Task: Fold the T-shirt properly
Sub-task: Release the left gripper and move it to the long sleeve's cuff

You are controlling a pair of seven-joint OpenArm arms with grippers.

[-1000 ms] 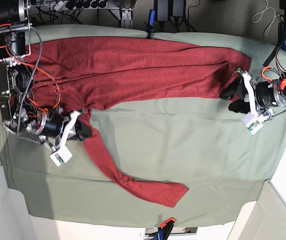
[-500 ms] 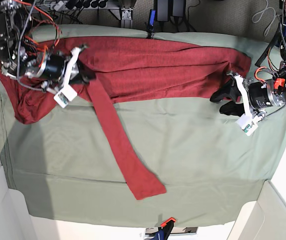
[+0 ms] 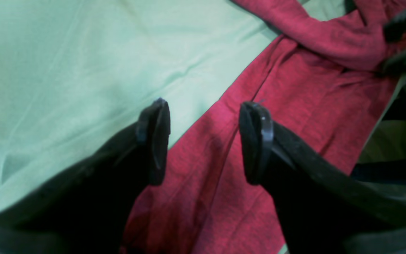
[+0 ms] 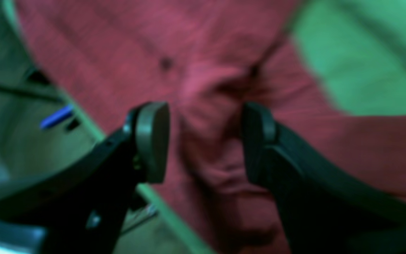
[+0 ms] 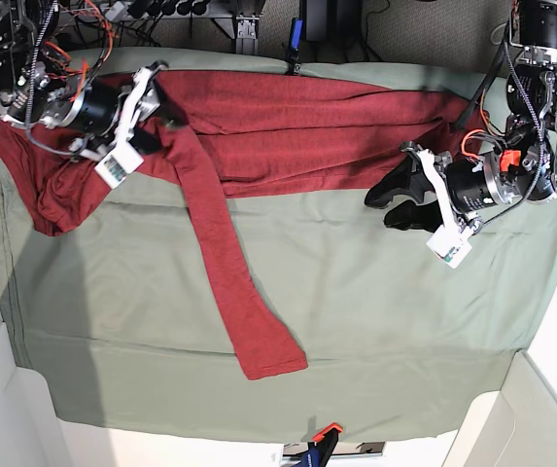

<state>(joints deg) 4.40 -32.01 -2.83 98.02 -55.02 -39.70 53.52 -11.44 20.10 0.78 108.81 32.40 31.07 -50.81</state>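
Shirt hem (image 5: 336,180) beside open cloth (image 5: 375,311)

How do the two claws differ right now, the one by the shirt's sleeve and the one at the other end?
The right gripper hovers over bunched T-shirt fabric where the long sleeve branches off; the left gripper sits at the shirt's lower edge, half over bare table cloth. The right wrist view is blurred, the left sharp. Both stand open, holding nothing.
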